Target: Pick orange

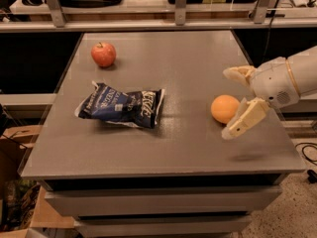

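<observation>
The orange (224, 108) lies on the right side of the grey table (173, 58). My gripper (228, 103) reaches in from the right edge and is open. One cream finger (238, 73) is just behind the orange and the other finger (245, 119) is in front of it, at its right. The orange sits between the two fingers. I cannot tell whether either finger touches it.
A red apple (103, 54) with a stem sits at the table's back left. A dark blue snack bag (121, 105) lies flat left of centre. Shelving (173, 14) runs behind the table. Cardboard boxes (15, 148) stand on the floor at the left.
</observation>
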`<action>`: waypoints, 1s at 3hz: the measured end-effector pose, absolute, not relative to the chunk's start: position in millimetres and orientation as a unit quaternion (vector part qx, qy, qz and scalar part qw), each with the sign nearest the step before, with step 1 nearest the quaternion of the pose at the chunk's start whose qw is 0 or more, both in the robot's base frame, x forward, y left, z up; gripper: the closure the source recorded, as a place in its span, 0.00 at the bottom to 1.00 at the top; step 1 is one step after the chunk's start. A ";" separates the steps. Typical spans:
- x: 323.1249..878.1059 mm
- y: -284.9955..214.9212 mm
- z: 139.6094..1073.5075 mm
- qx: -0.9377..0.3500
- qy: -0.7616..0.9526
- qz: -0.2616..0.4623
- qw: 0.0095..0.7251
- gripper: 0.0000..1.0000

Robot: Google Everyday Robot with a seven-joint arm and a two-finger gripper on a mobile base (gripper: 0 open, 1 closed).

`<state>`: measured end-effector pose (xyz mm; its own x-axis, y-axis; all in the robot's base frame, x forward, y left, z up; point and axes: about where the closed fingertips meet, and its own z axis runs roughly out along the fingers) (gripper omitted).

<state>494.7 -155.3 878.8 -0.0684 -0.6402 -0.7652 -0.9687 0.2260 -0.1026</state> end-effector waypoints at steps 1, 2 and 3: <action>491.7 -158.3 871.5 -0.590 0.683 0.236 0.360 0.00; 489.8 -164.8 862.1 -0.593 0.678 0.242 0.361 0.00; 488.6 -168.5 855.4 -0.594 0.677 0.246 0.358 0.16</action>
<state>488.6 -168.5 855.4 -0.0366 -0.6282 -0.7772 -0.9806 0.1723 -0.0932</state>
